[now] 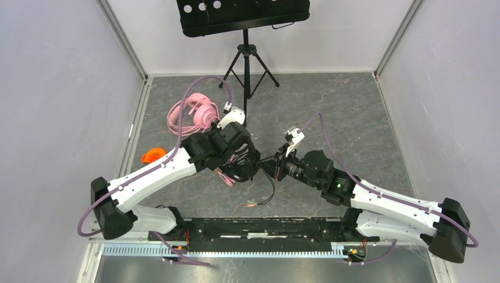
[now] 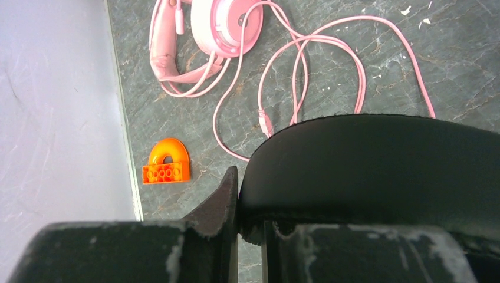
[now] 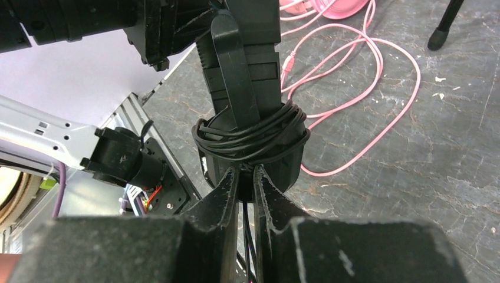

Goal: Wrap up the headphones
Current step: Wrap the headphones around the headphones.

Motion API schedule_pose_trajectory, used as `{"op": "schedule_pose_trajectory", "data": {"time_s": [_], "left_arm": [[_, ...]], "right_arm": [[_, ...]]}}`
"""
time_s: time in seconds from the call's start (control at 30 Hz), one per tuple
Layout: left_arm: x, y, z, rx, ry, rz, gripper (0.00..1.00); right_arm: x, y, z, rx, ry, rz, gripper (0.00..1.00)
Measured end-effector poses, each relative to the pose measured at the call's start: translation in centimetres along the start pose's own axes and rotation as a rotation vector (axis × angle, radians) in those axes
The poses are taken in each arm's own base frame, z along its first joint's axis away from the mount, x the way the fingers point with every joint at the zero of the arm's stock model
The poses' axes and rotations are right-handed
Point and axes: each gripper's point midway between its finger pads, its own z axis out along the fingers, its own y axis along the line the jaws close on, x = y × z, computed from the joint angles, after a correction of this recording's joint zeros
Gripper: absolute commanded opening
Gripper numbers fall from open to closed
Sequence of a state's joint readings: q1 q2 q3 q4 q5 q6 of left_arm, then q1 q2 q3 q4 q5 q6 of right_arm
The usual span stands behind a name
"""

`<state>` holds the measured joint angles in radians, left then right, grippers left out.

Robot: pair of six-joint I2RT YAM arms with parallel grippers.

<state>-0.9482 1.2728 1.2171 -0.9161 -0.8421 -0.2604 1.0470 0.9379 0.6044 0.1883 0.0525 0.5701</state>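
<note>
Here, at table centre: two robot arms meet above the grey table (image 1: 365, 118), with one pair of black headphones (image 2: 365, 171) lifted between them.
Left gripper (image 1: 250, 164): pressed onto the padded black headphones, apparently holding them steady as a spool while the other arm winds.
Right gripper (image 3: 244, 177): jaws almost together, pinching the thin black cable (image 3: 250, 138) just under the coil, likely to keep the turns taut.
Black cable: several turns are bunched round the middle of the headphones. A loose tail trails toward 6 o'clock on the table, so the winding looks unfinished.
Pink headphones (image 2: 227, 26): lying on the table at 11 o'clock from the grippers, well apart from them. The pink cable (image 2: 359, 71) sprawls in open loops, so this pair looks unwrapped.
Bystanders: an orange block (image 2: 167, 164) sits at 9 o'clock near the side wall, and a music stand (image 1: 243, 15) is at 12 o'clock against the back.
Hidden: the left gripper's far finger is behind the pad. The black pair's cups are hard to separate under the coil. The end of the trailing cable is small but in view. The music stand's top is cut off by the frame.
</note>
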Motion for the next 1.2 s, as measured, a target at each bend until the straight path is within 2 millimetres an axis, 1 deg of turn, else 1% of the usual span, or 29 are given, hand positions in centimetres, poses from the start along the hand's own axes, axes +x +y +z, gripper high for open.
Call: {"op": "schedule_pose_trajectory", "data": {"time_s": [0.07, 0.17, 0.4, 0.57, 0.73, 0.83, 0.9, 1.0, 1.13, 1.2], "left_arm": [[0.3, -0.2, 0.2, -0.005, 0.016, -0.001, 0.02], [0.8, -0.6, 0.3, 0.0, 0.04, -0.005, 0.02], [1.4, -1.1, 0.5, 0.01, 0.07, -0.044, 0.02], [1.7, -1.2, 0.5, 0.01, 0.081, -0.061, 0.02], [2.0, -1.2, 0.5, 0.015, 0.096, -0.076, 0.02], [2.2, -1.4, 0.5, 0.024, 0.104, -0.076, 0.02], [2.5, -1.7, 0.6, 0.029, 0.11, -0.083, 0.02], [3.2, -2.4, 0.9, 0.053, 0.13, -0.111, 0.02], [4.0, -3.6, 1.2, 0.096, 0.153, -0.161, 0.02], [4.4, -4.1, 1.3, 0.121, 0.159, -0.192, 0.02]], "right_arm": [[0.3, -0.3, 0.1, 0.012, 0.012, 0.0, 0.17], [0.7, -0.6, 0.0, 0.03, 0.026, 0.003, 0.22], [0.6, -0.6, 0.1, 0.035, 0.019, 0.034, 0.28], [0.5, -0.5, 0.1, 0.033, 0.017, 0.052, 0.3], [0.6, -0.4, 0.1, 0.025, 0.011, 0.072, 0.29], [0.8, -0.4, 0.1, 0.022, 0.01, 0.086, 0.34], [0.9, -0.4, 0.1, 0.016, 0.006, 0.093, 0.33], [1.2, -0.5, -0.1, 0.014, 0.004, 0.104, 0.27], [1.3, -0.6, -0.4, 0.014, -0.004, 0.118, 0.3], [1.2, -0.5, -0.6, 0.008, -0.014, 0.126, 0.3]]}}
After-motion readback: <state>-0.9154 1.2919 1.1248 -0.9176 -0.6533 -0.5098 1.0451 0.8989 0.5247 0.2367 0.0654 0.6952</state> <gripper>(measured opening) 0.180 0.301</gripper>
